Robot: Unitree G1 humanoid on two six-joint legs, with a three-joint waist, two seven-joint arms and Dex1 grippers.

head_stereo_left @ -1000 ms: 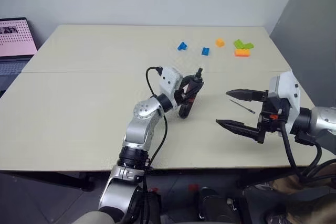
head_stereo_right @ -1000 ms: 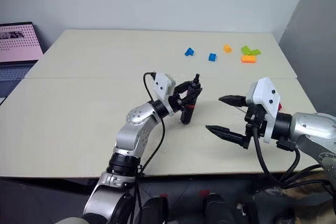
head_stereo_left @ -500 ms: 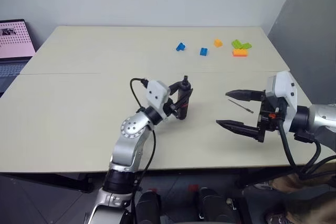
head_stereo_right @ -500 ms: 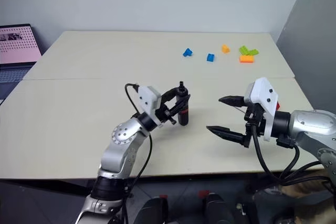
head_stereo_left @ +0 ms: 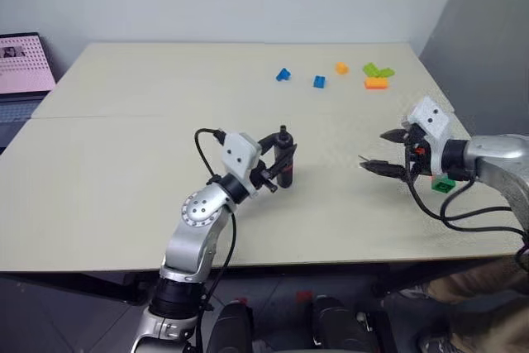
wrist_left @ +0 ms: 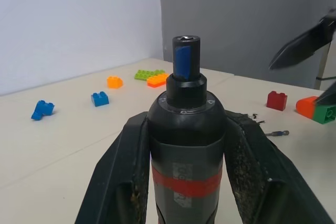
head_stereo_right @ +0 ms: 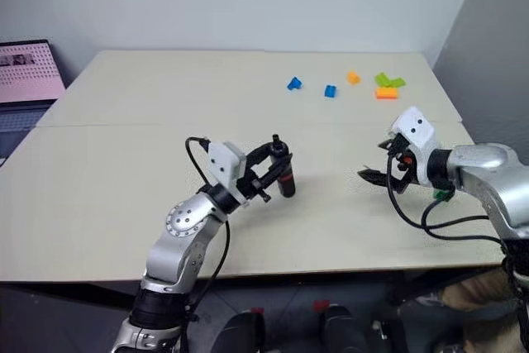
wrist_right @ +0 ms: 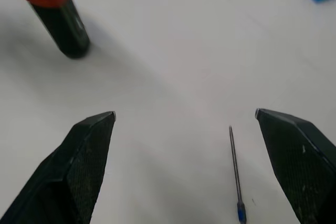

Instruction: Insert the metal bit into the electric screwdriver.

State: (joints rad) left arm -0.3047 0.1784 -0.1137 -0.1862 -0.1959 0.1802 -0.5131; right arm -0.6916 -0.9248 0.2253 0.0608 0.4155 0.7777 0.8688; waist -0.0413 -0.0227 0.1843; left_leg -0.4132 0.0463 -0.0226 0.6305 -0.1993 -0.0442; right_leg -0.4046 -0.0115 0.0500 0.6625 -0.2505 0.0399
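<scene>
The electric screwdriver (wrist_left: 186, 145) is clamped between the two fingers of the left gripper (head_stereo_left: 277, 163), near the middle of the table (head_stereo_left: 124, 179), and is held upright with its socket end up and its butt just over the tabletop. That hold is judged to present the open socket to the bit. The left forearm is raised from the near edge and angled toward the far right.

To the right, the right gripper (wrist_right: 184, 124) is pointed down at the table with its fingers spread wide and nothing between them. The metal bit (wrist_right: 234, 174) lies flat on the table below, closer to one finger than the other and touching neither. The pose is judged to be an approach for pinching the bit.

Farther off, small coloured blocks (head_stereo_left: 376, 82) are scattered near the far right edge.
</scene>
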